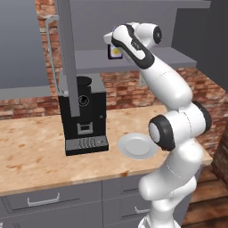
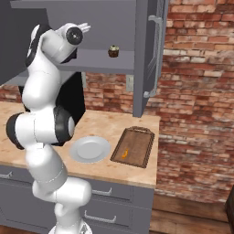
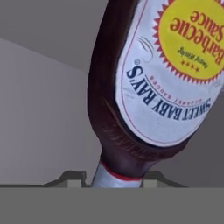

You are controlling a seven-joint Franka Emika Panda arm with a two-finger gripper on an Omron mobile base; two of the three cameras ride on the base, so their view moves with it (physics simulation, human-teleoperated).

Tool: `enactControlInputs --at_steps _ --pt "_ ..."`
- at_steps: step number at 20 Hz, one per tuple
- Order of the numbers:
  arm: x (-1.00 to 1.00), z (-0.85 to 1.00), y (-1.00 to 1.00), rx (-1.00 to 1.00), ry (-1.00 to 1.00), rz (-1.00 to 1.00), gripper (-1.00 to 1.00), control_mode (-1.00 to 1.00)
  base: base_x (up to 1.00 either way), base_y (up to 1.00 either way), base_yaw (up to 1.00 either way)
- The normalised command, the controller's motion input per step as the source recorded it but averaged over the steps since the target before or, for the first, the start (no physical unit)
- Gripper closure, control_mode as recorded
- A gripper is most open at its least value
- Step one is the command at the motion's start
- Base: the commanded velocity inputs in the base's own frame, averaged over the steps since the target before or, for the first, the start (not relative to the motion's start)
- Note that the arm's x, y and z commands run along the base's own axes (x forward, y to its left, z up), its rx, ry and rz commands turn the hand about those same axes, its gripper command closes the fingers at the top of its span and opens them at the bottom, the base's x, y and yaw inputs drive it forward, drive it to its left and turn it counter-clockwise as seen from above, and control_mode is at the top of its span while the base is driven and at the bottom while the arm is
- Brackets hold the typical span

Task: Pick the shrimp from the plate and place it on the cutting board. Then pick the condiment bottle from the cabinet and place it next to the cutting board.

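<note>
Jaws at the cabinet shelf
The jaws [image 3: 113,179] are closed partway around the condiment bottle [image 3: 144,87] up in the cabinet [image 1: 89,58].

Kitchen: brick wall [image 2: 196,68], tan counter [image 1: 31,151], coffee machine [image 1: 84,116], grey drawers [image 1: 44,200], wall cabinet [image 2: 105,61].

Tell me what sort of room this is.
A rendered home kitchen, most likely: a tan stone-look counter over grey drawers, a black coffee machine, and a dark wooden cutting board against a red brick wall.
</note>
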Motion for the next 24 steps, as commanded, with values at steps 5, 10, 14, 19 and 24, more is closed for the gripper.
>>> enactControlInputs --at_steps 5,10,14,19,24 --pt "-0.42 0.19 0.00 0.00 0.02 -0.02 1.00 -1.00 0.00 0.00 0.00" --pt "-0.44 0.24 0.00 0.00 0.09 -0.03 1.00 -1.00 0.00 0.00 0.00" --pt "-0.40 0.29 0.00 0.03 0.11 -0.03 1.00 -1.00 0.00 0.00 0.00" --pt "-0.41 0.38 0.00 0.07 0.06 -0.01 1.00 -1.00 0.00 0.00 0.00" --pt "-0.48 0.23 0.00 0.09 0.05 0.00 1.00 -1.00 0.00 0.00 0.00"
